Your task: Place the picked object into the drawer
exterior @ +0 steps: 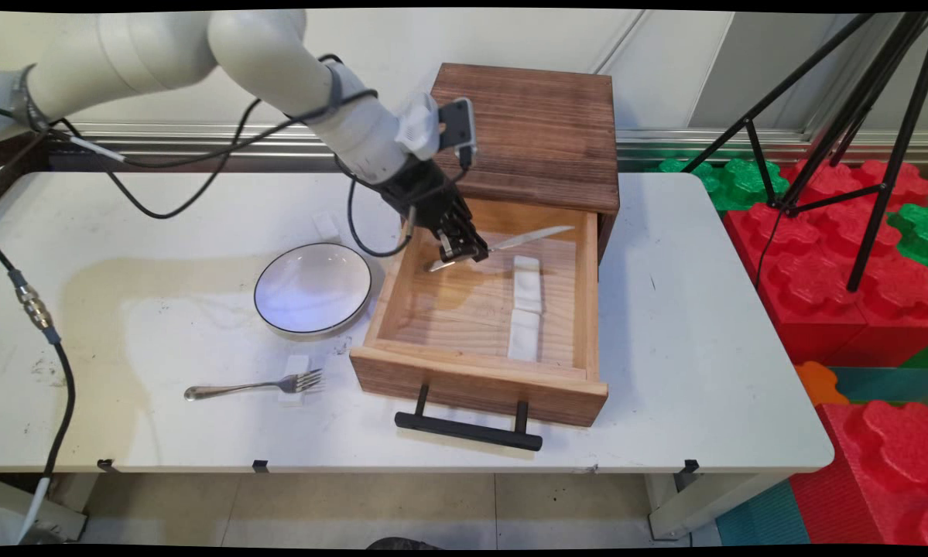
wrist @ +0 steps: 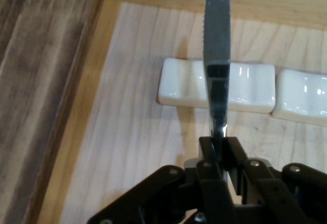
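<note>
While red and green foam blocks (exterior: pixel 843 255) crowd the floor beside the white table (exterior: pixel 703 340), an open wooden drawer (exterior: pixel 479 379) holds two white rests (exterior: pixel 526 282). Up close, gripper (wrist: pixel 219 150) jaws clamp a knife (wrist: pixel 216 55) above them.

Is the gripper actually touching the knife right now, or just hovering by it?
Touching. In the hand view the gripper is shut on the knife, its fingers pressed against both sides of the metal, above the white rests in the drawer.
</note>
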Tool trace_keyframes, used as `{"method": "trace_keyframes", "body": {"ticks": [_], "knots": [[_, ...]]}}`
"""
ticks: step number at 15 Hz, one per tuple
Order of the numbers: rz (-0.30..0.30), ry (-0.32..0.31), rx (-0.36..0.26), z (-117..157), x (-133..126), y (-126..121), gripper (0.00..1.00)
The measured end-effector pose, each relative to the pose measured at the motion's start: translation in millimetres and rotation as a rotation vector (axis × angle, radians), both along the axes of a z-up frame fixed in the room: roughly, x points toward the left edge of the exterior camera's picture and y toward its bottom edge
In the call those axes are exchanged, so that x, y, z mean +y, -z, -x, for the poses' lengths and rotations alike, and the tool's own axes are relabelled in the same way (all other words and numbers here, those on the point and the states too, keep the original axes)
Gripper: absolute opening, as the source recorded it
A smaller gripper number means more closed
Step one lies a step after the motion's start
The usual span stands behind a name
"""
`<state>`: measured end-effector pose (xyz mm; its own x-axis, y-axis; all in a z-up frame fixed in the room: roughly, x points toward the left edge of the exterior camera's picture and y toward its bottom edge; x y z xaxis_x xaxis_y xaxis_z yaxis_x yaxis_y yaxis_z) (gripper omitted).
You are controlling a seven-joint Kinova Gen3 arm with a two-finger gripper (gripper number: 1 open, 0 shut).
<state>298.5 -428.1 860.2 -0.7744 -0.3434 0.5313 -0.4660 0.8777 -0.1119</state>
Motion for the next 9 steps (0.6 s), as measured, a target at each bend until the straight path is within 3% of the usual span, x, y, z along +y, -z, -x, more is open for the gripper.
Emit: {"method": "trace_keyframes", "body": {"ticks": [9], "knots": [[-0.021, 0.029, -0.032, 11.7, -5.9, 40.5, 0.00]]}}
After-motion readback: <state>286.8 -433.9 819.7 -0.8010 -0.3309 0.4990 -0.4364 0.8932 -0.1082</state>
